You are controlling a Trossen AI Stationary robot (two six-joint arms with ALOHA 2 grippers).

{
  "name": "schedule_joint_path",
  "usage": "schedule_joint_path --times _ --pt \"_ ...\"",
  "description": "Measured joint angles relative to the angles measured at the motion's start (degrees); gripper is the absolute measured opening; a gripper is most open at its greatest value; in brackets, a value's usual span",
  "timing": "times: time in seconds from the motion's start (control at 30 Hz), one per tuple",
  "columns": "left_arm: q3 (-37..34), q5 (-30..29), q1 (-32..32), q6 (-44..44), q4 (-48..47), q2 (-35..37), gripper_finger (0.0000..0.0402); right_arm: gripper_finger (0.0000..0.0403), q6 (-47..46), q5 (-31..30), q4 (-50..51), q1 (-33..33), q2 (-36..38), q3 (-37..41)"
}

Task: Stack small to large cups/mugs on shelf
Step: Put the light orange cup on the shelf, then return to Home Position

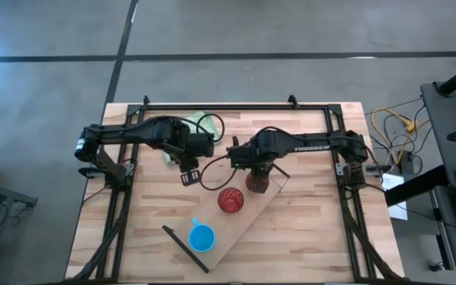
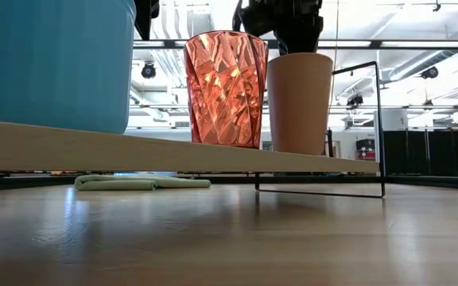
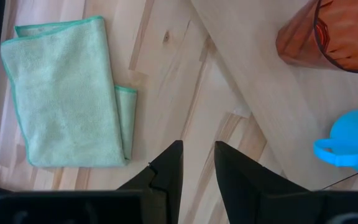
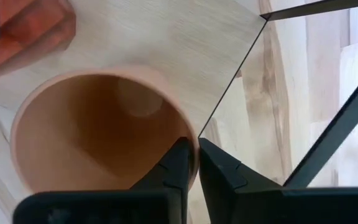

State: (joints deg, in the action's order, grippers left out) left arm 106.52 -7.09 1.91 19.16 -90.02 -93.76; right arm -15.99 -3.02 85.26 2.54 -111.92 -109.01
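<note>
The light-wood shelf lies slantwise on the table. On it stand, bases down, the blue mug at the near end, the red ribbed tumbler in the middle and the brown-orange cup at the far end. The low view shows all three in a row: the mug, the tumbler and the cup. My right gripper is above the brown-orange cup, shut on it. My left gripper hovers over bare table left of the shelf, open by a narrow gap and empty. My right gripper holds the brown-orange cup by its rim, one finger inside the cup and one outside. The fingers come from above, pointing down. The cup stands upright with its base on the shelf's far end.
A folded green cloth lies on the table at the far left, beside my left gripper. The shelf's thin black frame end rises right beside the brown-orange cup. A cable trails from the arms over the table near the tumbler.
</note>
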Motion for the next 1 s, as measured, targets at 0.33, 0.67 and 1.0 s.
schedule_joint_path --times 0.33,0.67,1.0 --pt "0.0 0.0 -0.04 -0.07 0.0 0.04 0.0077 0.0069 0.92 -0.03 0.04 -0.11 1.14 -0.28" --pt "0.04 0.0 -0.04 -0.07 -0.02 0.04 0.0077 0.0084 1.05 -0.03 2.4 -0.11 4.07 -9.64" --pt "0.61 0.79 -0.02 -0.02 0.02 0.54 0.0077 0.0068 10.47 -0.05 4.55 -0.11 8.65 -22.81"
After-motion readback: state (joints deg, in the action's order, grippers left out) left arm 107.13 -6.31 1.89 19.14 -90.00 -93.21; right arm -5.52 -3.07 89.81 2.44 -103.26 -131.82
